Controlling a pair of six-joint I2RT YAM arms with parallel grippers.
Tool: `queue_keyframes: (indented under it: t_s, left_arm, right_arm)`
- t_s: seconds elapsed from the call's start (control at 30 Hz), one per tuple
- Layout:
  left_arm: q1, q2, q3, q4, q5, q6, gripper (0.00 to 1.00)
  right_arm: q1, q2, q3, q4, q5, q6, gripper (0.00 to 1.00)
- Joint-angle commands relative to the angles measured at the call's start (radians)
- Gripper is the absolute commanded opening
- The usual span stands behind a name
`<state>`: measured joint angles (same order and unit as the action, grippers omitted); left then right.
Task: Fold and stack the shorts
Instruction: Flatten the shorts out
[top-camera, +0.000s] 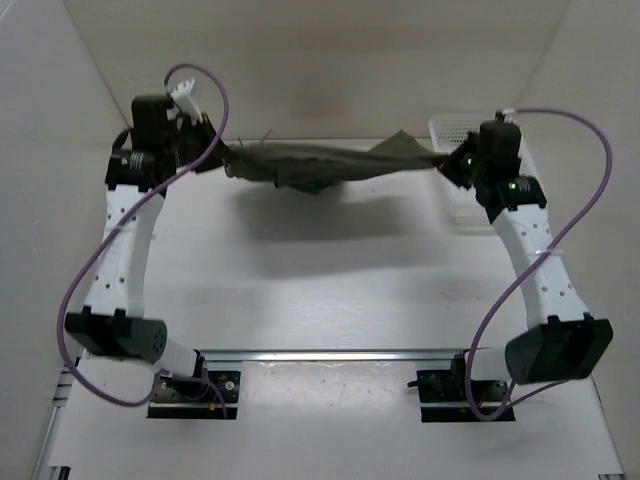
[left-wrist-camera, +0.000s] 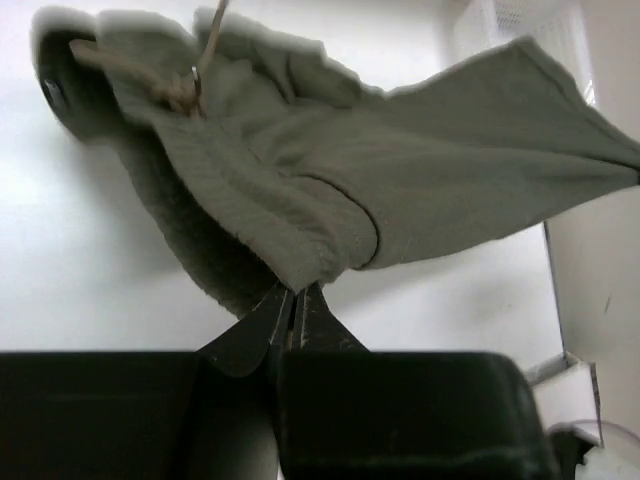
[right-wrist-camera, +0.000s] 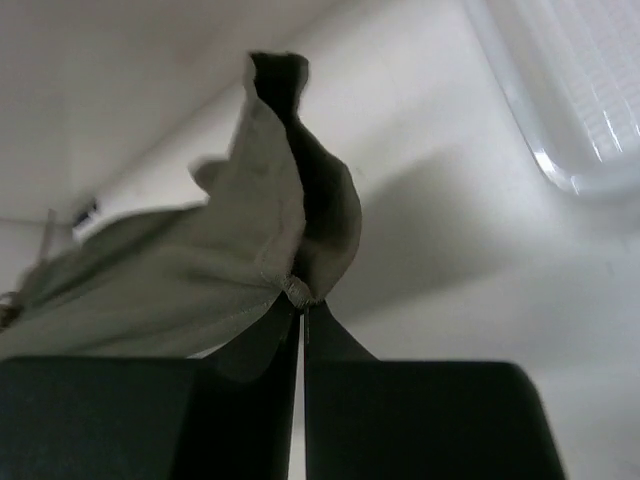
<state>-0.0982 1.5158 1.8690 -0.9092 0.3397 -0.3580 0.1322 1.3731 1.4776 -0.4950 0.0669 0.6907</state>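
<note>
The dark olive-green shorts (top-camera: 325, 165) hang stretched in the air between my two grippers at the far side of the table. My left gripper (top-camera: 222, 155) is shut on the left end, the ribbed waistband with a drawstring (left-wrist-camera: 300, 250). Its fingertips pinch the band (left-wrist-camera: 297, 292). My right gripper (top-camera: 447, 160) is shut on the right end, a hemmed leg edge (right-wrist-camera: 270, 230), pinched at the fingertips (right-wrist-camera: 302, 303). The middle of the shorts sags slightly and casts a shadow on the table below.
A white plastic mesh basket (top-camera: 452, 128) stands at the far right, behind my right gripper; it also shows in the right wrist view (right-wrist-camera: 590, 90). White walls enclose the table on the left, back and right. The arm bases sit on a rail (top-camera: 330, 356) at the near edge.
</note>
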Motion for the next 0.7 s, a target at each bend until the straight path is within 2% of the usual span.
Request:
queue_keyframes:
  t_s: [0.0, 0.03, 0.07, 0.1, 0.13, 0.17, 0.23, 0.3, 0.37, 0.5, 0.67]
  left_arm:
    - [0.006, -0.167, -0.362, 0.022, -0.034, 0.027, 0.10]
    - [0.006, -0.199, -0.452, 0.035, -0.050, 0.011, 0.10]
    - [0.006, -0.225, -0.535, 0.035, -0.050, -0.005, 0.25]
    - [0.018, -0.241, -0.610, 0.035, -0.050, -0.025, 0.43]
    - [0.028, -0.253, -0.742, 0.035, -0.032, -0.066, 0.63]
    - [0.037, -0.269, -0.796, 0.035, 0.013, -0.090, 0.80]
    - [0.037, -0.298, -0.888, 0.035, 0.030, -0.152, 0.85]
    - [0.037, -0.328, -0.903, 0.020, 0.003, -0.191, 0.85]
    - [0.037, -0.351, -0.921, -0.022, -0.034, -0.252, 0.79]
    - [0.020, -0.371, -0.991, -0.057, -0.025, -0.358, 0.76]
    - [-0.040, -0.408, -1.175, 0.029, 0.033, -0.507, 0.87]
  right_arm:
    - [-0.008, -0.098, -0.303, -0.004, 0.011, -0.026, 0.00]
    - [-0.008, -0.168, -0.383, -0.004, 0.011, -0.026, 0.00]
    - [-0.008, -0.204, -0.458, -0.004, 0.011, -0.026, 0.02]
    - [-0.008, -0.236, -0.529, -0.004, 0.011, -0.026, 0.09]
    - [-0.008, -0.293, -0.650, -0.004, -0.008, -0.026, 0.18]
    - [-0.008, -0.321, -0.698, -0.019, -0.038, -0.013, 0.34]
    - [-0.008, -0.388, -0.766, -0.071, -0.038, 0.004, 0.45]
    - [-0.008, -0.426, -0.798, -0.103, -0.038, 0.026, 0.51]
    - [-0.008, -0.451, -0.798, -0.140, -0.038, 0.026, 0.54]
    - [-0.008, -0.427, -0.784, -0.175, -0.041, 0.035, 0.54]
    - [-0.008, -0.387, -0.784, -0.151, -0.074, 0.035, 0.54]
